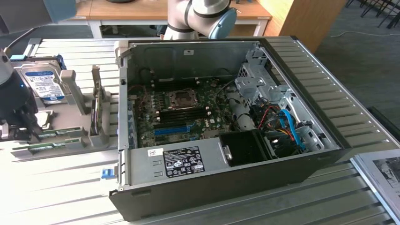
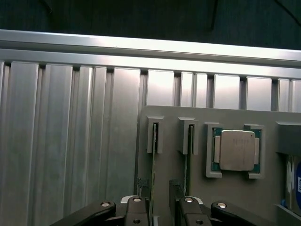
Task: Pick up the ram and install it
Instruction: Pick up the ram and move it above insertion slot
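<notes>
The thin green circuit-board ram stick stands on edge in a grey slotted holder on the ribbed aluminium counter. Its long axis runs straight in between the jaws of the black gripper, which hangs open directly over its near end. A second green stick stands just beside it.

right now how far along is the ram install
Done: nothing yet. The ram stands on edge in its grey holder, outside the computer case. In hand: the open fingers hang just over the holder, seemingly one on each side of the ram's end, not closed on it. Left: the whole pick, and seating it on the motherboard.
</notes>
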